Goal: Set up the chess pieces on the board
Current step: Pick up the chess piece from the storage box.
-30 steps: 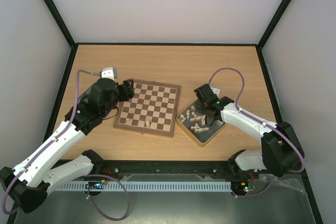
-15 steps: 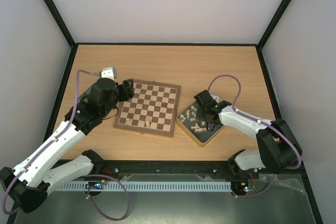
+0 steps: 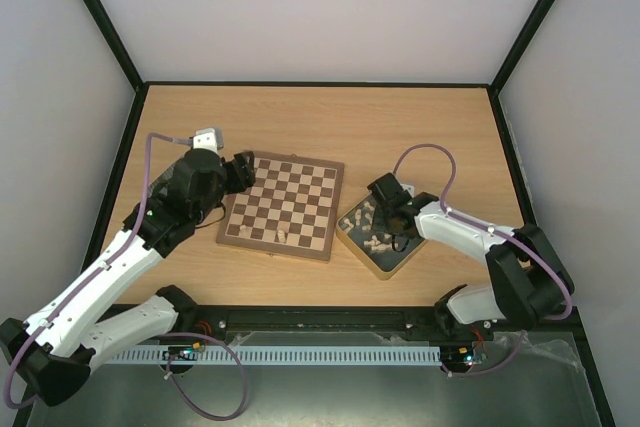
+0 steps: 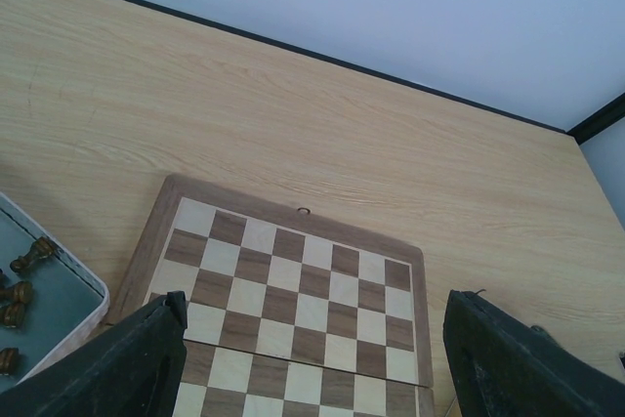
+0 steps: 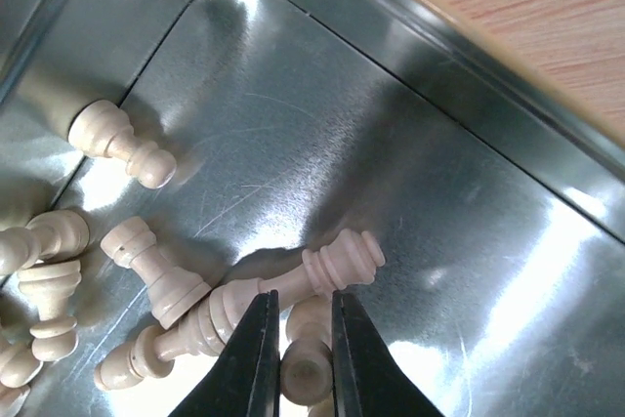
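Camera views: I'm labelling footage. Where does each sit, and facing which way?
Top external: above and behind, looking down at the table; left arm, right arm show.
Left wrist: on the left arm, facing across the board; open left gripper shows.
Right wrist: looking down into the tin; right gripper pinches a pale piece.
Shared: top and left wrist see the board.

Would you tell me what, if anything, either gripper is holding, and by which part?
The right gripper pinches a pale chess piece in the tin by its head; the left gripper is open and empty.
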Action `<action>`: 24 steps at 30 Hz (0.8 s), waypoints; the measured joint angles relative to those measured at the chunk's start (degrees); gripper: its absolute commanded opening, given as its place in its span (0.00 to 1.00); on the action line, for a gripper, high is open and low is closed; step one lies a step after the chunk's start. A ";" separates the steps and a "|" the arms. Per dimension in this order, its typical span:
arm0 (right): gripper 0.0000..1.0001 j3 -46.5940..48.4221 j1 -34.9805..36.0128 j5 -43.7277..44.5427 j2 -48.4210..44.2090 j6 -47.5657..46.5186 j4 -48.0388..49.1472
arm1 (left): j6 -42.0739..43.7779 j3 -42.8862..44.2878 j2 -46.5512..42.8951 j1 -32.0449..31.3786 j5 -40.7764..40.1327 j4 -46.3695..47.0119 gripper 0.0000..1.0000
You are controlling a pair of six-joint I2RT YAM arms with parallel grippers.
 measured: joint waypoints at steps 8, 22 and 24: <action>0.03 1.03 1.25 3.15 -1.27 0.55 -1.75 | 0.00 -0.42 -0.04 0.24 -0.02 -0.02 0.74; 0.03 23.10 14.93 3.98 6.47 0.61 -3.19 | -0.24 0.42 -4.96 0.52 -5.88 -1.03 0.74; 0.03 28.22 18.05 3.30 12.00 -0.17 -2.62 | -0.22 1.42 -6.10 0.55 -7.56 -1.73 0.74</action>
